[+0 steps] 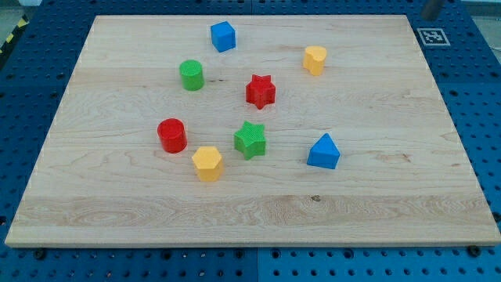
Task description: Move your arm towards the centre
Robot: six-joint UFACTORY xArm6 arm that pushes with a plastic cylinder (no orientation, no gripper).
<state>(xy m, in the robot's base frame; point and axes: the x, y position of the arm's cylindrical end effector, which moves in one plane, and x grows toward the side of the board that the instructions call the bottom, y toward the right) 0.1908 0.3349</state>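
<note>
The rod shows only as a short dark grey stub at the view's top right edge, and my tip (430, 16) sits just beyond the wooden board's (391, 204) top right corner, far from every block. On the board lie a blue cube (223, 36), a green cylinder (191, 75), a yellow block (315, 59), a red star (261, 92), a red cylinder (171, 135), a green star (250, 140), a yellow hexagon (207, 163) and a blue triangular block (323, 152). The red star is the block nearest the board's middle.
A black-and-white marker tag (433, 36) lies on the blue perforated table (477, 94) just right of the board's top right corner. The blue table surrounds the board on all sides.
</note>
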